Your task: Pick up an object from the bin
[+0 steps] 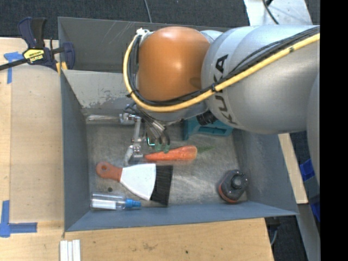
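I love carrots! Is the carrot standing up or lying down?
Lying down. The orange carrot lies flat on the floor of the bin.

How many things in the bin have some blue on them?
2. A clear tube with a blue cap lies at the lower left; a blue object sits further back, partly under the arm. More may be hidden there.

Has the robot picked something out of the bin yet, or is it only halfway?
Not yet. Done: the gripper is low inside the bin, right at the left end of the orange carrot. In hand: nothing looks lifted; the carrot lies on the floor, near the white brush. Left: gripping one thing and raising it out.
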Robot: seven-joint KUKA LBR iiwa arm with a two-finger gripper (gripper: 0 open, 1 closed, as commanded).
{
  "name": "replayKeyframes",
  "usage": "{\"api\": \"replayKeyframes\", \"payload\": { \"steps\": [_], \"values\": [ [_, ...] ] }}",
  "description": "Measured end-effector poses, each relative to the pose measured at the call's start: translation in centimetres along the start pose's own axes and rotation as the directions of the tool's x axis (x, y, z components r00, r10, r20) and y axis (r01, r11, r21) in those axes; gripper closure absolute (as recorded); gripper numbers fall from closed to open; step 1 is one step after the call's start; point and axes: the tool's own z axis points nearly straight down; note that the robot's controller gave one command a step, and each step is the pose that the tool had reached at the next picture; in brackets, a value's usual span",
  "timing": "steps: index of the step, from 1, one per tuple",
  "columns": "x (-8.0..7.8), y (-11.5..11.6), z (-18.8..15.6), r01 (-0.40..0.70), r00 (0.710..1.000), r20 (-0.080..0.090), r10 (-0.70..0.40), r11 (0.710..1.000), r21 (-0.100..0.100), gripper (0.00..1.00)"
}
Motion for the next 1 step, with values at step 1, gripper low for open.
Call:
{"api": "replayKeyframes", "payload": {
  "steps": [1],
  "values": [
    [-0.18,-0.07,-0.44,-0.002,1.000,0.008,0.002,1.000,-0.002,0.00]
  ]
}}
